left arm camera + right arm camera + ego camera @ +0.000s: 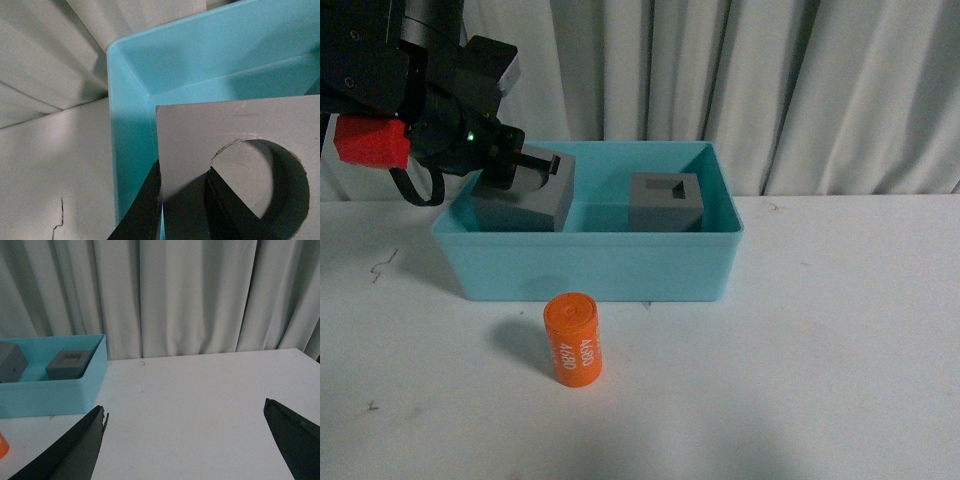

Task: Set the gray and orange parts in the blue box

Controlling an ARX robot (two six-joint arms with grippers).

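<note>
My left gripper (525, 165) is shut on the gray cube with the round recess (530, 195), holding it tilted inside the left end of the blue box (590, 270). In the left wrist view one finger is in the recess and one is outside the cube's wall (195, 135), with the box corner (130, 85) behind. The gray cube with the square recess (666, 200) sits in the box's right half. The orange cylinder (574, 339) printed "4680" stands on the table in front of the box. My right gripper (185, 415) is open and empty above bare table, right of the box (50, 390).
White table (820, 350) all around the box. Gray curtain (720, 70) hangs behind the table's far edge. A sliver of the orange cylinder (2, 446) shows at the edge of the right wrist view.
</note>
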